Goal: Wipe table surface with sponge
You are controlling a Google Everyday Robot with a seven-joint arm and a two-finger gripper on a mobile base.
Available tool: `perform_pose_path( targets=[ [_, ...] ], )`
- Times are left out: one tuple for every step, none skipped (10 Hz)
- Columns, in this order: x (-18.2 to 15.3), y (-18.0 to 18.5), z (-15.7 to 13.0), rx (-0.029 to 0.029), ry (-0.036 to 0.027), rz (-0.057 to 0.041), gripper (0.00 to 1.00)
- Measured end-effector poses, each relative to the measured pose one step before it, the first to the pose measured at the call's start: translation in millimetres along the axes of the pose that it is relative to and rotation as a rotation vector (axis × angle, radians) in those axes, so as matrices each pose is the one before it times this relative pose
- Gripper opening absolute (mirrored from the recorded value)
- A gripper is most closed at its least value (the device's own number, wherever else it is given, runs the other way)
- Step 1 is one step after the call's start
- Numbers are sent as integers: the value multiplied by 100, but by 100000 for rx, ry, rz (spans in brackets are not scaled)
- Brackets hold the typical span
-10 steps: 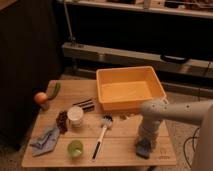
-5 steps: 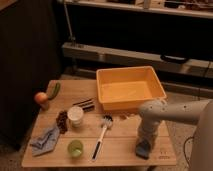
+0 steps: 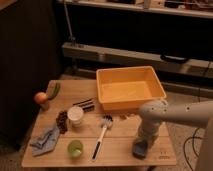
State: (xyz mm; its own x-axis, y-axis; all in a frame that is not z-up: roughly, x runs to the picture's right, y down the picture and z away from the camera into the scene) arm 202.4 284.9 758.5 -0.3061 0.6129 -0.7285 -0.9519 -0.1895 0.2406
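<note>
Clamped with gripper (image 3: 140, 145) fingers: sponge (image 3: 138, 150), down on table surface (image 3: 120, 131); dish brush (image 3: 101, 136) well left of fingers, orange tub (image 3: 129, 90) beyond.

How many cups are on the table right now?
2. White cup left of centre; green cup in front of it, near the front edge. The arm could hide another. Hand is down on the sponge, front right, shut.
</note>
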Motion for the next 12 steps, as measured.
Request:
perform_pose_path(
  targets=[
    [-232, 522, -593, -270, -966, -851, 14],
    [-182, 180, -511, -86, -520, -701, 14],
    [-388, 152, -776, -271, -750, -479, 14],
    [-596, 264, -719, -122, -660, -603, 14],
    [-481, 276, -497, 57, -552, -558, 14],
    [-703, 405, -621, 77, -583, -613, 14],
    [-578, 98, -387, 320, -193, -16, 14],
    [-617, -95, -282, 425, 119, 280, 14],
    [-1155, -227, -386, 582, 304, 614, 14],
    [-1414, -482, -320, 824, 544, 1165, 14],
    [-871, -491, -134, 641, 562, 1132, 14],
    [-501, -419, 3, 563, 506, 962, 14]
  ],
)
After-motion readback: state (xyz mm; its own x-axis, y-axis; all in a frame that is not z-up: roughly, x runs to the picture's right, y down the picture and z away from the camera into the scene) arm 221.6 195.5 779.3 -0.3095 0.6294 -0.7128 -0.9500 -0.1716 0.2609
